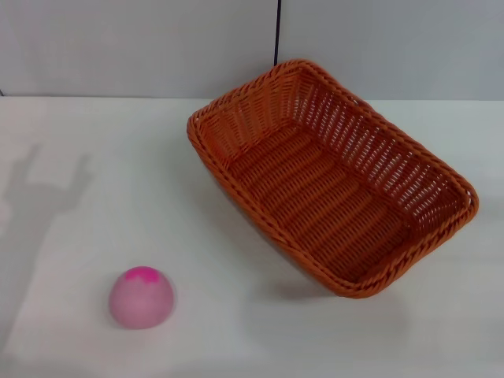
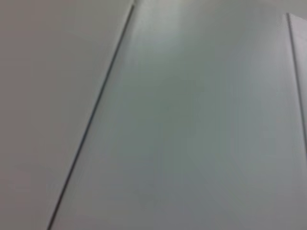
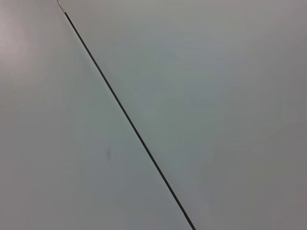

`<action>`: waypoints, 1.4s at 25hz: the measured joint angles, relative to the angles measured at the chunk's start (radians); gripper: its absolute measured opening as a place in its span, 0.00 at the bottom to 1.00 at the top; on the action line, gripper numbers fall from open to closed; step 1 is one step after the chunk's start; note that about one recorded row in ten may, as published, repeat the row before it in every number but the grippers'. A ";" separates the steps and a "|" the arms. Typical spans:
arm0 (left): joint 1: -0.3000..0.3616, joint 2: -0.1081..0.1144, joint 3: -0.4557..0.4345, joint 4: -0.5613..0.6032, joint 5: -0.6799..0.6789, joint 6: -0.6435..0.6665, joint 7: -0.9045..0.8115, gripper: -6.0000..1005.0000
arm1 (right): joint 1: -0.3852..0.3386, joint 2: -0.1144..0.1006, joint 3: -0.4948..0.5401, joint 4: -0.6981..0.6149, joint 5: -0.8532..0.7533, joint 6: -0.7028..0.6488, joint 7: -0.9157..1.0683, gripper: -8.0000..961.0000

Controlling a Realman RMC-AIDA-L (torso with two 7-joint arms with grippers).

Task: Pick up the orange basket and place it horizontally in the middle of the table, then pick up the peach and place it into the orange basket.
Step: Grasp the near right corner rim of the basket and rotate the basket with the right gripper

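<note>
The orange basket (image 1: pixel 331 177) lies on the white table (image 1: pixel 79 157), right of the middle, turned diagonally with one corner toward the back wall and one toward the front right. It is empty. The peach (image 1: pixel 142 297) rests on the table at the front left, well apart from the basket, its magenta patch on top. Neither gripper shows in the head view. Both wrist views show only pale grey wall panels with a dark seam.
A pale grey wall (image 1: pixel 142 47) with a dark vertical seam (image 1: pixel 277 31) stands behind the table. A shadow of an arm falls on the table's left side (image 1: pixel 39 197).
</note>
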 joint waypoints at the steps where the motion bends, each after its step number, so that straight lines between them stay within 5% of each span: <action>1: -0.002 0.000 -0.013 0.008 0.000 0.000 0.000 0.86 | 0.001 -0.001 -0.002 -0.001 -0.001 0.003 0.000 0.50; 12: -0.028 0.001 -0.027 0.000 0.002 0.006 0.001 0.85 | 0.041 -0.003 -0.011 -0.028 -0.040 0.040 0.027 0.50; 18: -0.032 0.001 -0.013 -0.019 0.008 -0.003 0.000 0.85 | 0.057 -0.016 -0.037 -0.108 -0.092 0.042 0.244 0.50; 29: -0.034 0.000 -0.004 -0.005 0.010 0.000 -0.016 0.85 | 0.161 -0.104 -0.123 -0.798 -0.625 -0.012 0.865 0.50; 35: -0.027 0.002 0.005 -0.004 0.010 0.008 -0.017 0.85 | 0.336 -0.175 -0.128 -0.926 -1.041 -0.114 1.139 0.50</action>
